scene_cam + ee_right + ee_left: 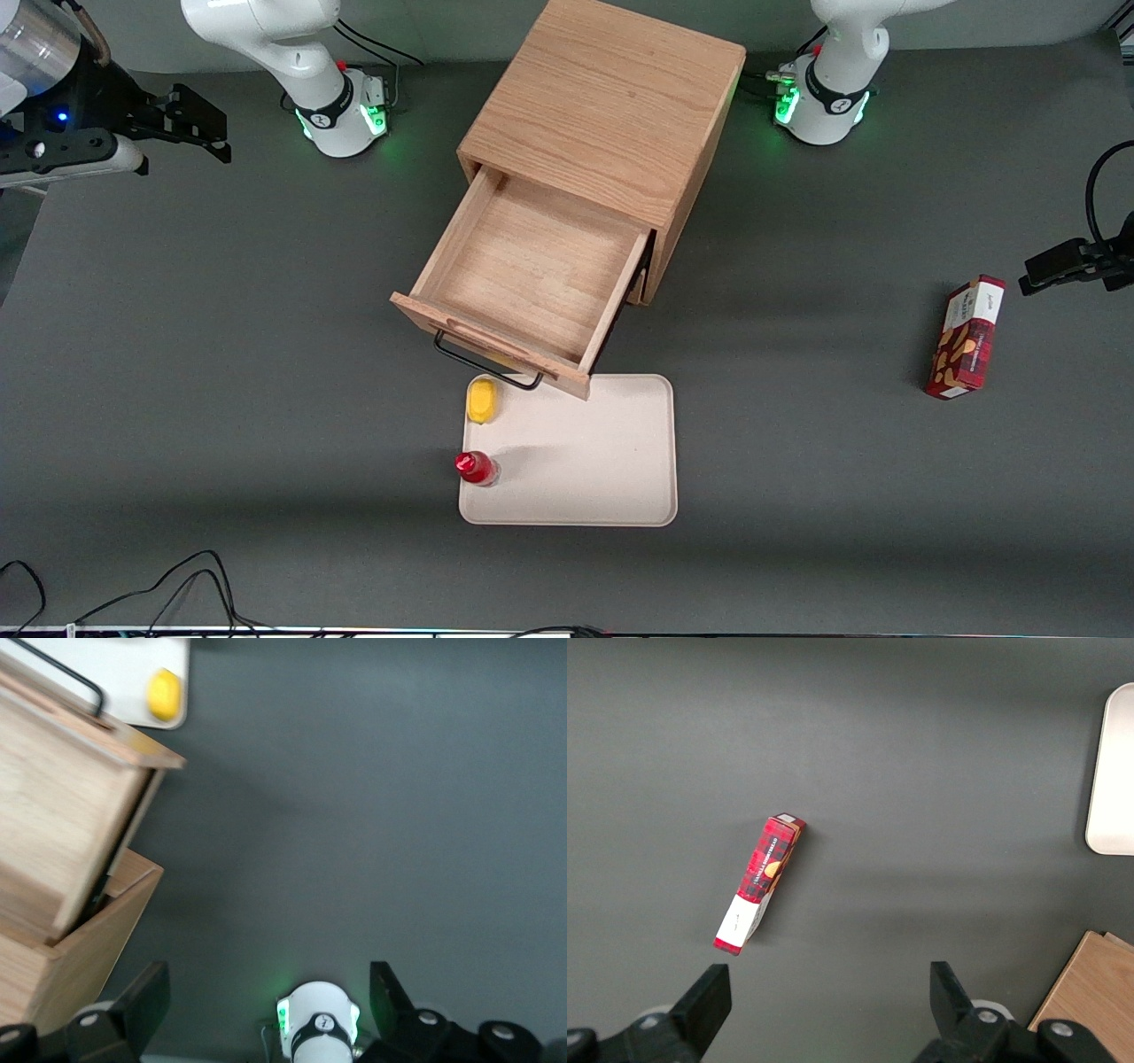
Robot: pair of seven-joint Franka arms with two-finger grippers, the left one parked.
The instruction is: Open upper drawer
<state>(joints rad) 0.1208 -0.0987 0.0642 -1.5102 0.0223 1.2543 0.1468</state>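
The upper drawer (532,266) of the light oak cabinet (611,106) stands pulled far out and is empty inside. Its black wire handle (483,359) hangs over the edge of the tray. The drawer (53,815), its handle (71,678) and the cabinet (89,939) also show in the right wrist view. The lower drawer is hidden under the upper one. My gripper (199,124) is raised toward the working arm's end of the table, well away from the drawer. It (270,1001) is open and holds nothing.
A beige tray (602,461) lies in front of the drawer, with a yellow lemon-like object (482,400) and a red bottle (476,468) on it. A red checked box (967,337) lies toward the parked arm's end. Cables (177,585) trail at the table's front edge.
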